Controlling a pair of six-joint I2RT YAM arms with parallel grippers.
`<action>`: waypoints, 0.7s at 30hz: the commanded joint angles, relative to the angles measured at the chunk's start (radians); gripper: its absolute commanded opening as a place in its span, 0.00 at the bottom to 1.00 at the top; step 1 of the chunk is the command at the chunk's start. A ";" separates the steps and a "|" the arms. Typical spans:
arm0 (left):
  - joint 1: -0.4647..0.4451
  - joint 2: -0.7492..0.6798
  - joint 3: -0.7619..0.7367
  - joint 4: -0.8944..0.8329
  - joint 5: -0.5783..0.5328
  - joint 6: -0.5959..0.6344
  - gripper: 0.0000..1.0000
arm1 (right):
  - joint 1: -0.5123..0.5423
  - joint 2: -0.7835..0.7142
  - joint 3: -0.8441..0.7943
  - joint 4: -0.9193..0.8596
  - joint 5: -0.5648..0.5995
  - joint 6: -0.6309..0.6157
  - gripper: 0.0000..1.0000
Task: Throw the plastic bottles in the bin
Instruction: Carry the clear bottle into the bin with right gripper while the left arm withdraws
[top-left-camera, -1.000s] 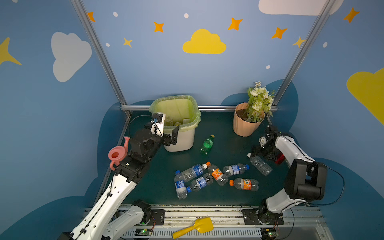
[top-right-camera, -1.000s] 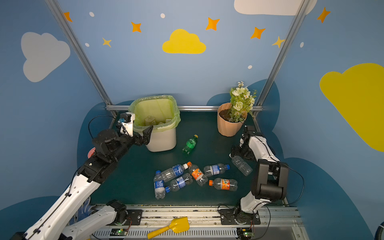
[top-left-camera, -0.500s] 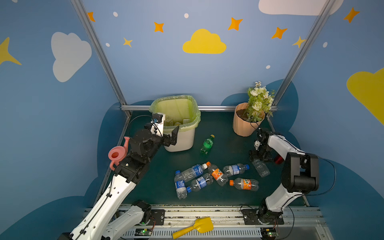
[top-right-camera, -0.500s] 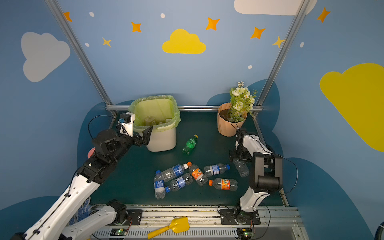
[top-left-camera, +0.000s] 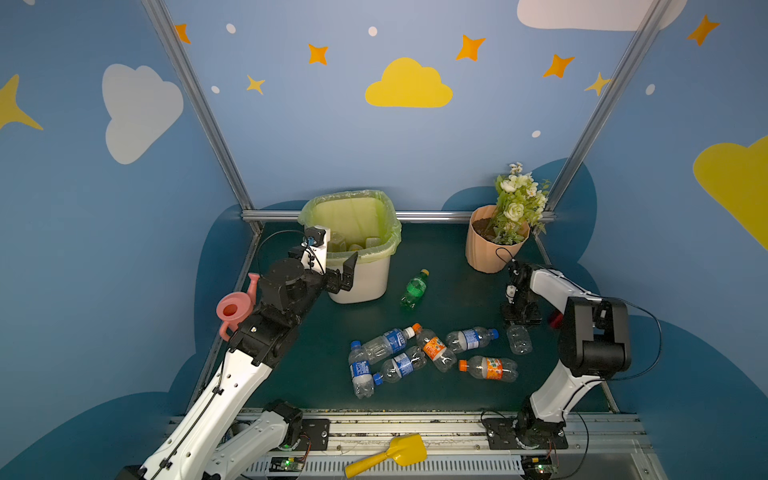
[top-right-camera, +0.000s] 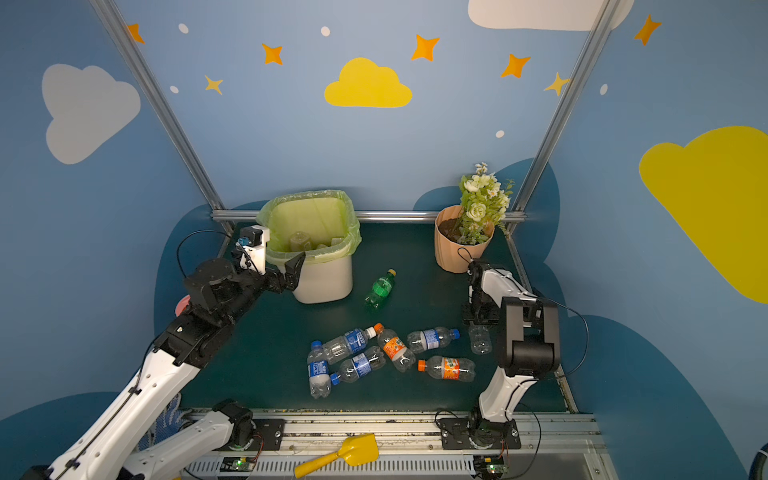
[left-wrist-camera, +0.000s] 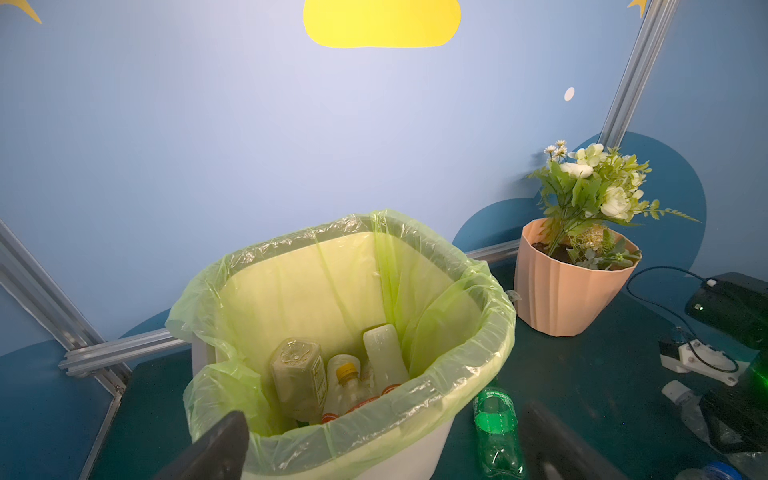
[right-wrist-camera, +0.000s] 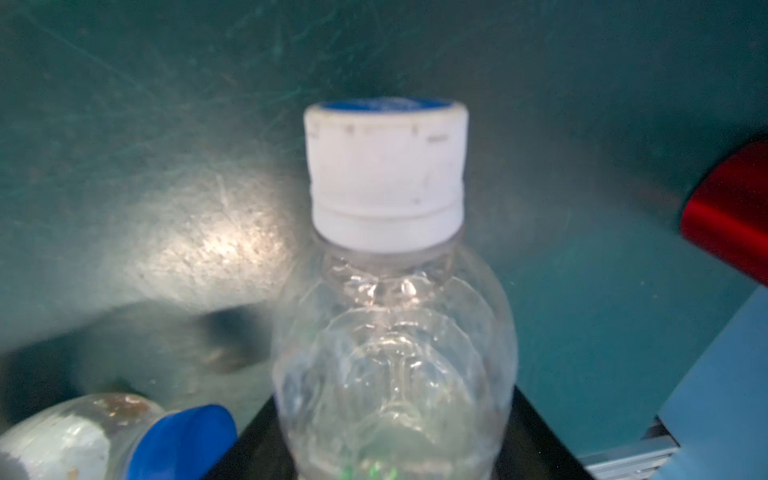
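Two arms, matched build. Left arm (top-left-camera: 216, 399): white links with small round holes, black joint housings (top-left-camera: 286, 286), thin black cable clipped along the link. White camera mount (top-left-camera: 318, 245) at the wrist, with a blue connector and a looped black cable (top-left-camera: 266, 245). Left gripper (top-left-camera: 343, 276): black, angular fingers. Right arm (top-left-camera: 557, 386): white links, boxy black elbow housing (top-left-camera: 594, 332), long black cable (top-left-camera: 652, 332). Each base has a black square plate (top-left-camera: 313, 430) with silver screws, and a small board (top-left-camera: 286, 463) with a green light.

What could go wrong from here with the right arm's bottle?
Fingers of the right gripper pinch the white-capped clear bottle by its smooth wall; it may slip out on lifting. The red object sits close, easily knocked. The left gripper hovers at the bin rim, risking a collision.
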 joint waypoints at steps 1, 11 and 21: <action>0.006 -0.012 -0.010 -0.003 -0.014 -0.003 1.00 | 0.005 -0.006 0.014 -0.015 -0.018 0.004 0.54; 0.007 -0.044 -0.047 0.014 -0.080 -0.036 1.00 | -0.008 -0.197 0.084 -0.001 -0.159 0.045 0.49; 0.013 -0.087 -0.094 0.065 -0.228 -0.103 1.00 | -0.011 -0.486 0.152 0.166 -0.341 0.181 0.49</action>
